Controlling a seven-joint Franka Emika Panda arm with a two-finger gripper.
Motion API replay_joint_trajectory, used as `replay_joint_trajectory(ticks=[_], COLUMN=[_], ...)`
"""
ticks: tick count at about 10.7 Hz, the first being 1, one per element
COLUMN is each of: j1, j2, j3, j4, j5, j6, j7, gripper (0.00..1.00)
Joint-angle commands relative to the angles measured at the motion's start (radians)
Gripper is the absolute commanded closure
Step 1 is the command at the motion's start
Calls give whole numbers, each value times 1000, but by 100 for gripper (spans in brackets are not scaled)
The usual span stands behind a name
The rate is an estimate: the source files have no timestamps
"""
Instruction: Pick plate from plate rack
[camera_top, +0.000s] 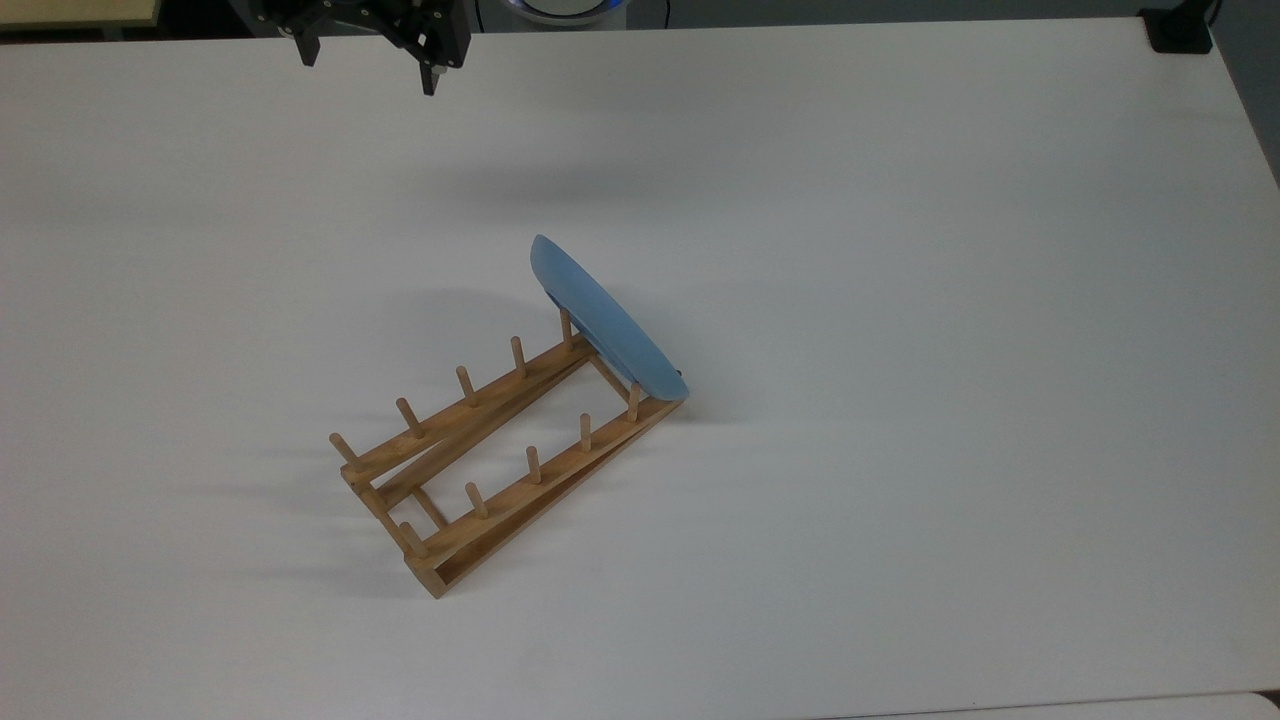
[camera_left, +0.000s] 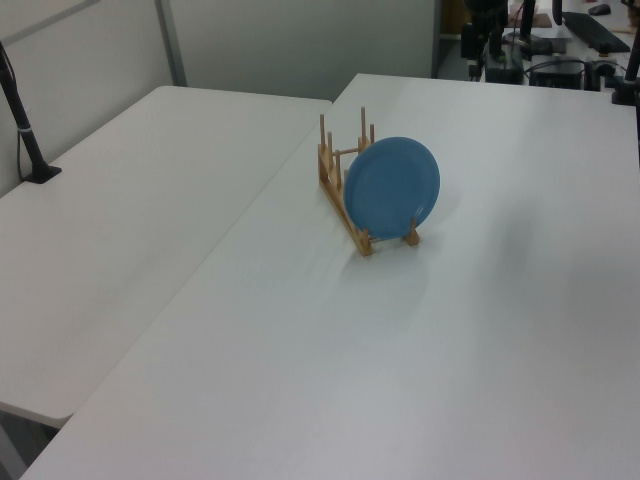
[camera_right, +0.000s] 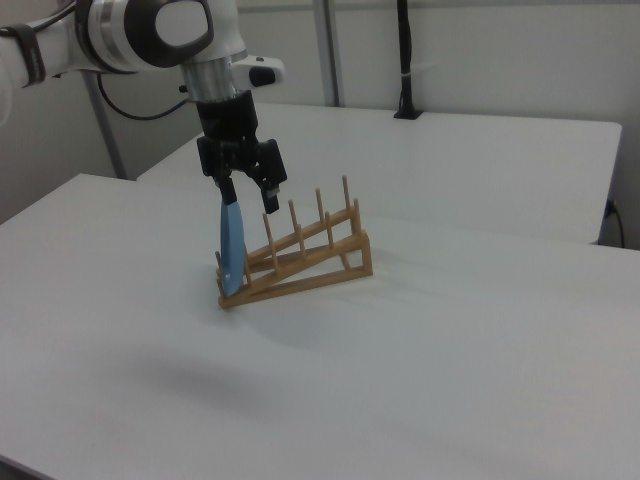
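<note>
White table (camera_top: 900, 300) | plate rack (camera_top: 490, 455): plate (camera_top: 600, 320) upright in end slot | pincer (camera_right: 248, 195) spread, empty

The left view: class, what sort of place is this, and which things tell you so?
Probably a robotics lab or office workroom. Plain white tables stand pushed together, a black camera post is clamped to one, and a desk with cables and equipment sits behind. A plate rack holding a blue plate looks staged.

1. I see a white table (camera_top: 900, 250) under even light.
2. A second white table (camera_left: 130, 190) adjoins it, a black post (camera_left: 22, 120) clamped there.
3. Grey partition walls (camera_right: 500, 50) stand behind.
</note>
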Motion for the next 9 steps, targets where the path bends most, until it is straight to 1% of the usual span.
replay_joint_trajectory(ticks=[1, 3, 4, 5, 7, 9], j1=[19, 10, 8, 6, 0, 11], j2=[-28, -27, -28, -25, -15, -9], j3=[-7, -13, -16, -16, -14, -8], j4=[2, 7, 7, 7, 7, 6], j5=[4, 24, 62, 73, 84, 86], j6=[-91, -102, -105, -113, -104, -103], j7=[-13, -79, -93, -85, -85, -85], gripper=[0, 0, 0, 0, 0, 0])
